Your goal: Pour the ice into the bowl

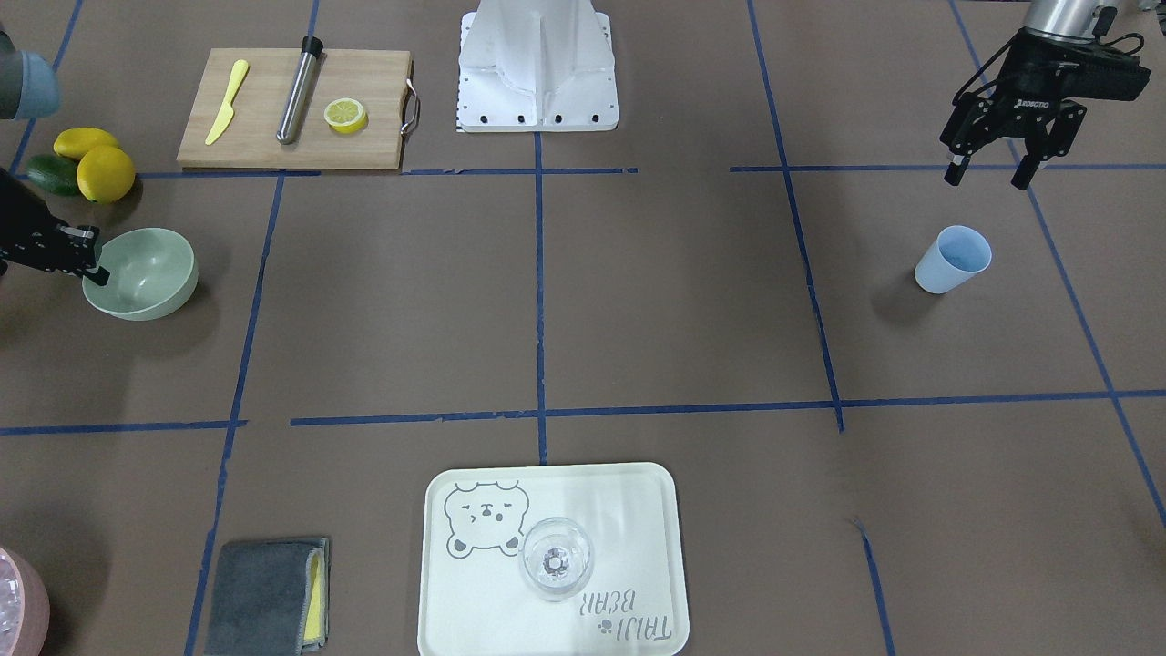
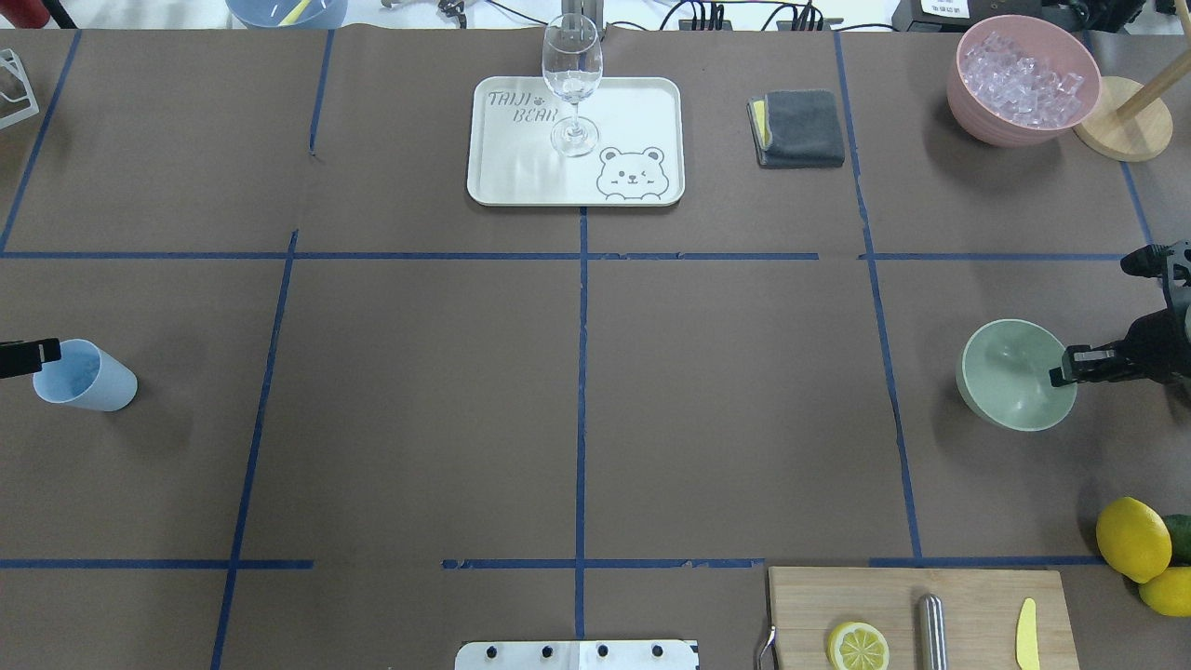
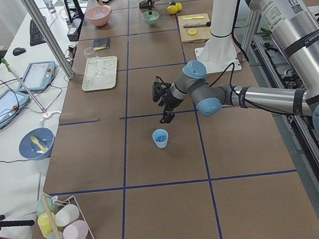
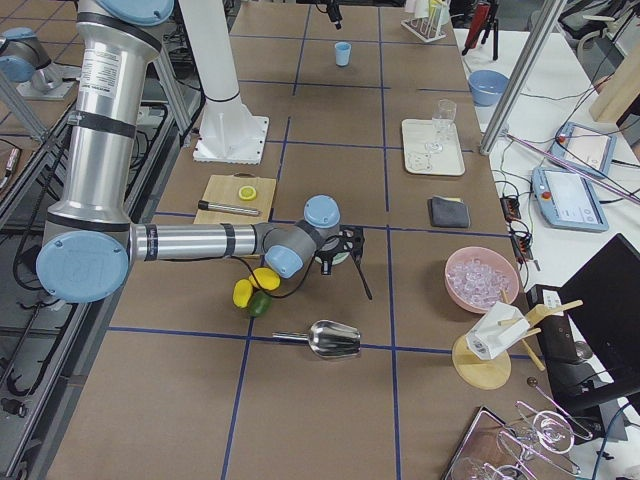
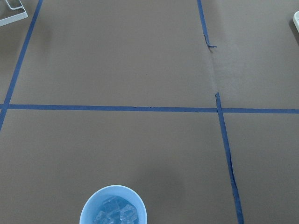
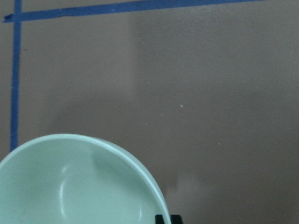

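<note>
In the front-facing view the bowl [image 1: 150, 284] is pale sage green, matte and smooth, its inside bare. It stands on the table [image 1: 638, 319] well away from the bear tray [image 1: 638, 510], toward the robot's right end. My right tool [image 1: 91, 264] meets its rim on the side turned away from the tray. The light blue cup [image 1: 952, 260] stands well away from the tray toward the other end. My left tool [image 1: 987, 179] hangs near the cup on the side farther from the tray, fingers spread apart, gripping nothing, not touching the cup.

From overhead, the right tool [image 2: 1063, 372] overlaps the bowl's [image 2: 1010, 381] rim, again on the side away from the tray. Only one tip of the left tool [image 2: 33, 354] shows, at the cup's [image 2: 88, 377] edge, and I cannot make out the cup's contents here.

In the left side view the left tool [image 3: 164, 119] hangs just above the cup [image 3: 160, 138], apart from it.

The left wrist view shows the ice [image 5: 114, 214]: a few small clear, glassy cubes heaped in the bottom of the cup, tinted blue by its walls. The tool's fingers are out of view here.

In the right wrist view the bowl's rim runs between two dark fingertips [image 6: 160, 218] set close together, so the right tool is clamped on the bowl.
</note>
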`<state>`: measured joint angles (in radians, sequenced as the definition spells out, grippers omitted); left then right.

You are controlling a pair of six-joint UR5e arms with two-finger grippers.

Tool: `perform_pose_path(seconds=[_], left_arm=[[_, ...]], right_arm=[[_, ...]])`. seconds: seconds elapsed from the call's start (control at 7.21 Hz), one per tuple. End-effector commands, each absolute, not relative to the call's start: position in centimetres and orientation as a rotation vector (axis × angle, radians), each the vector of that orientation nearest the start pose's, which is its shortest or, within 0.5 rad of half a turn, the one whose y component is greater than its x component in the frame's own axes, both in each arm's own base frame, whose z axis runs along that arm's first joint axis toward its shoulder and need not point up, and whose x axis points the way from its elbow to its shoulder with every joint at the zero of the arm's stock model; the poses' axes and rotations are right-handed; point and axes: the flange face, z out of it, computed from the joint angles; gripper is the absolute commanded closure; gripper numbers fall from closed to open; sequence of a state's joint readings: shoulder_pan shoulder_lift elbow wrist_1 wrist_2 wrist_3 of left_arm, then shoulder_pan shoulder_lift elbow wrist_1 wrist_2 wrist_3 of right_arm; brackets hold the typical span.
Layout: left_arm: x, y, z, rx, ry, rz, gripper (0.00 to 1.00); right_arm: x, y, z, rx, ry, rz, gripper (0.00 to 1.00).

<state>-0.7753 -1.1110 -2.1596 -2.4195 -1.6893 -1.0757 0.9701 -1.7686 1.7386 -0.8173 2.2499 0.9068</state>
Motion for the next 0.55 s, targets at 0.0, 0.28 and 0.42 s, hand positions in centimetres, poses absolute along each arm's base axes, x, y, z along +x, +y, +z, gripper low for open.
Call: perform_pose_path(seconds=[0.0,0.28,0.42], left_arm=[[16.9,-31.1,47.7,0.530,0.785,-0.198,0.00],[16.2,-29.7,48.9,0.565,0.755,-0.218,0.00],[15.4,-28.7,48.9,0.597,0.804,-0.231,0.00]], right_arm=[[-18.5,-39.8,51.0,0.034,-1.020,0.052,1.00],[-22.1,-42.1,43.2,0.000,-1.078,0.095,1.00],[-26.8,-42.1,39.6,-0.039,-1.118,0.100,1.00]])
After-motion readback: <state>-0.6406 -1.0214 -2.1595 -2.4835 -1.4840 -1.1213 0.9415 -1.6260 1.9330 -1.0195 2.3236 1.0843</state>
